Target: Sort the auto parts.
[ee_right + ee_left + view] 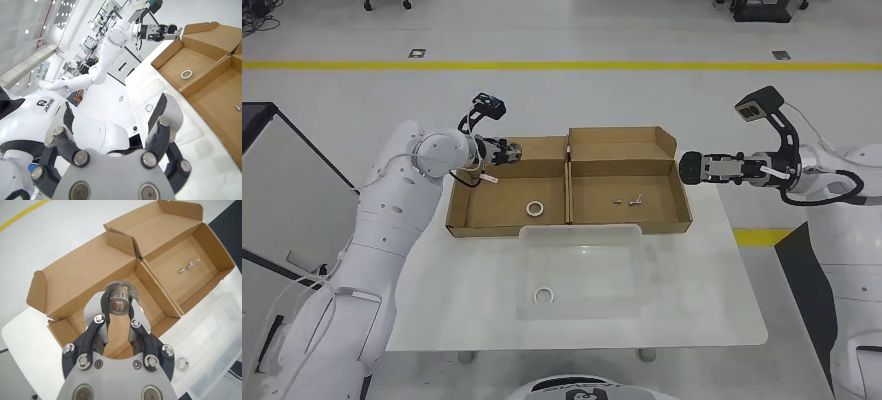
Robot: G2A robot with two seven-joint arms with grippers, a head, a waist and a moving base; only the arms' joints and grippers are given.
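My left gripper [118, 307] is clamped on a flanged steel bushing [119, 292], held above the left cardboard box [75, 275], where a metal ring [535, 208] lies. My right gripper [115, 103] hangs wide open and empty beside the right box [657, 205], which holds small fasteners [189, 267].

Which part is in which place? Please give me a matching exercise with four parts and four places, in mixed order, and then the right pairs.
Parts:
1 flanged bushing
2 flat ring
3 small screws
4 split collar

Places:
A clear tub
B jaws of the left gripper
C right cardboard box
D left cardboard box

Pairs: 1-B, 2-D, 3-C, 4-A.
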